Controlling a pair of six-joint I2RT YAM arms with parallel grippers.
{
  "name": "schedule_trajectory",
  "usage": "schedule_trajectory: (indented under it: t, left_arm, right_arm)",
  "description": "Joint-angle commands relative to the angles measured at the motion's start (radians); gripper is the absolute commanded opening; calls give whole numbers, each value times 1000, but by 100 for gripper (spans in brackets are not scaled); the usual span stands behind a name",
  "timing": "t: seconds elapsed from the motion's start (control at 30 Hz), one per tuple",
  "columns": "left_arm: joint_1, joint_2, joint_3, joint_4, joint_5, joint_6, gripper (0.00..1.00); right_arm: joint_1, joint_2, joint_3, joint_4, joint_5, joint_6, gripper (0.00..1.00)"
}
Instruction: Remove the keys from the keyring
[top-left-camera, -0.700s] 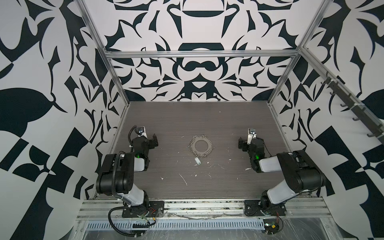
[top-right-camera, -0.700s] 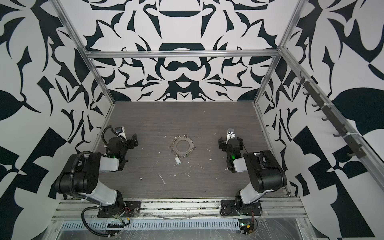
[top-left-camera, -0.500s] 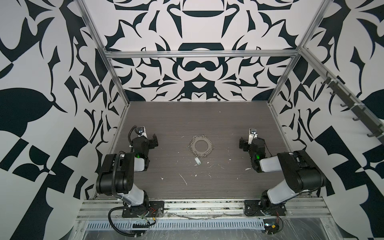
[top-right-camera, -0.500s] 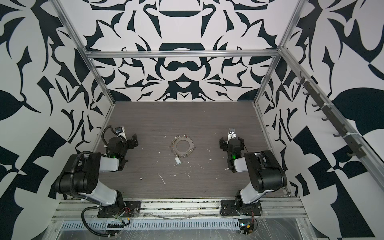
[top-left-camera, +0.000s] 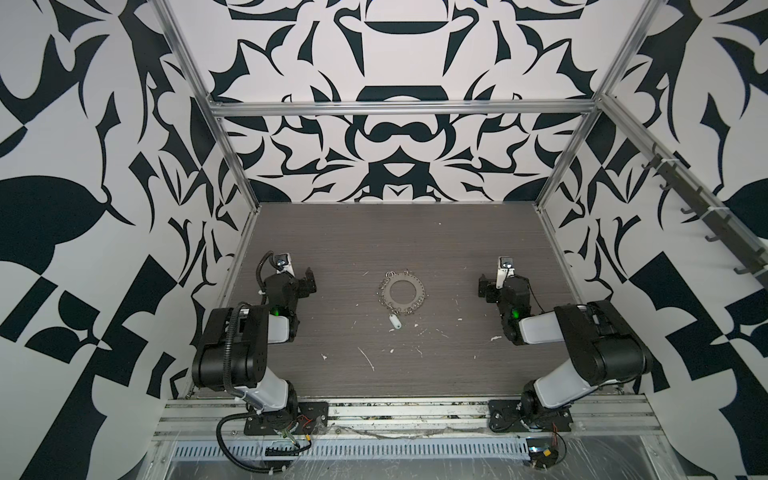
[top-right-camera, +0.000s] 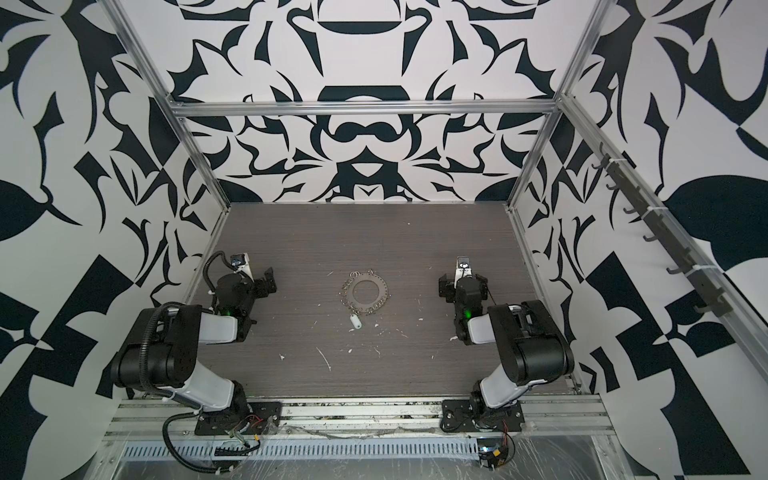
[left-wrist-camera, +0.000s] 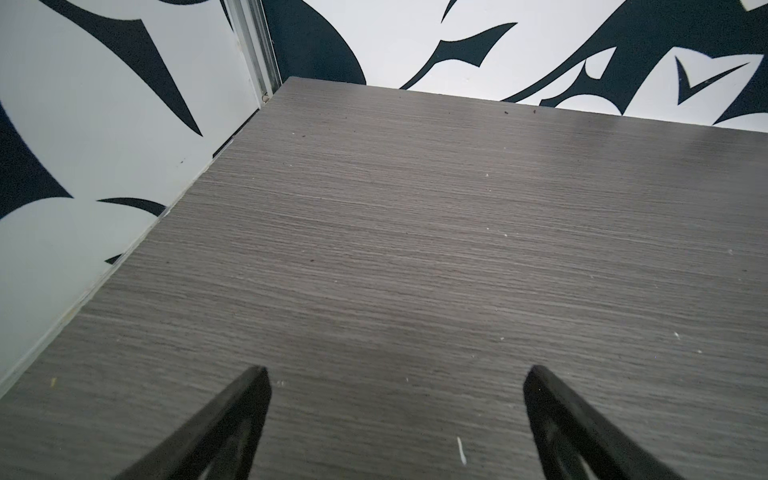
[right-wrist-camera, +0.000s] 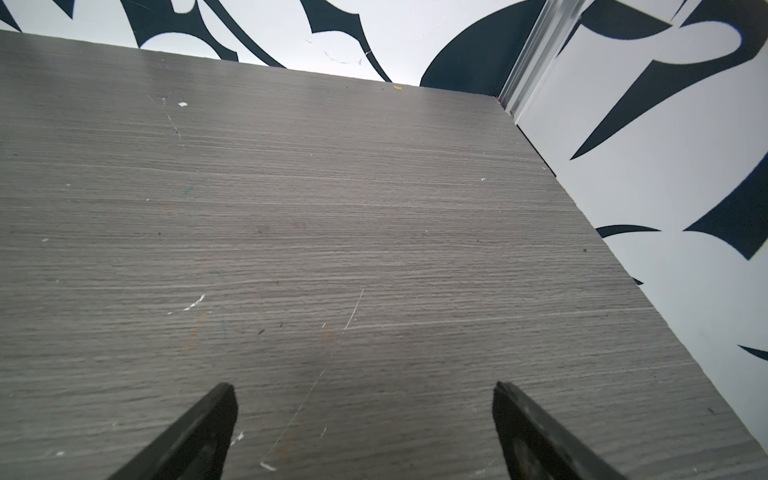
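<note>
Keyring (top-left-camera: 402, 293) lies flat near the middle of the bench (top-left-camera: 374, 232) in both top views. It is a grey disc with a round hole, and small silver split rings fringe its rim. The keys (top-left-camera: 395, 322) lie on the bench at about 6 o'clock from the keyring, just beside the fringe, with the white oval tag pointing away from the disc. Whether the metal key is hooked into a split ring is too small to tell.

The left end effector (top-left-camera: 306, 281) sits at 9 o'clock from the keyring, well apart from it and low over the bench near the side wall. In the left wrist view its jaws are spread wide with only bare wood grain between them. The right end effector (top-left-camera: 491, 286) sits at 3 o'clock from the keyring, also well apart. The right wrist view shows its jaws spread equally wide over bare, scratched bench, gripping nothing.

White scraps (top-left-camera: 369, 360) dot the bench toward 6 o'clock, between the keys and the arm bases.
</note>
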Motion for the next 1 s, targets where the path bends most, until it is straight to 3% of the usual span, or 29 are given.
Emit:
schedule_trajectory:
  t: [0.0, 0.3, 0.43, 0.53, 0.7, 0.83, 0.97]
  left_arm:
    - [5, -8, 15, -2, 6, 1, 99]
    - [5, -9, 11, 5, 1, 2, 99]
    - [-6, -45, -7, 21, -77, -15, 99]
    - [-32, -170, 9, -107, -131, -9, 99]
    - [-48, -361, 166, -574, -123, -102, 99]
    - [-70, -451, 222, -792, -71, -257, 97]
    - [-149, -519, 222, -915, -40, -374, 95]
  right_arm:
    - [-2, -15, 22, 14, 2, 9, 100]
    - [-3, -16, 19, 15, 2, 9, 100]
    - [5, -83, 4, 1, -26, 1, 98]
    - [31, -262, 65, -262, 48, 26, 98]
    - [54, -461, 233, -751, 79, 165, 97]
    - [134, -509, 358, -1049, 76, 297, 96]
    - [250, -484, 427, -1239, 60, 412, 96]
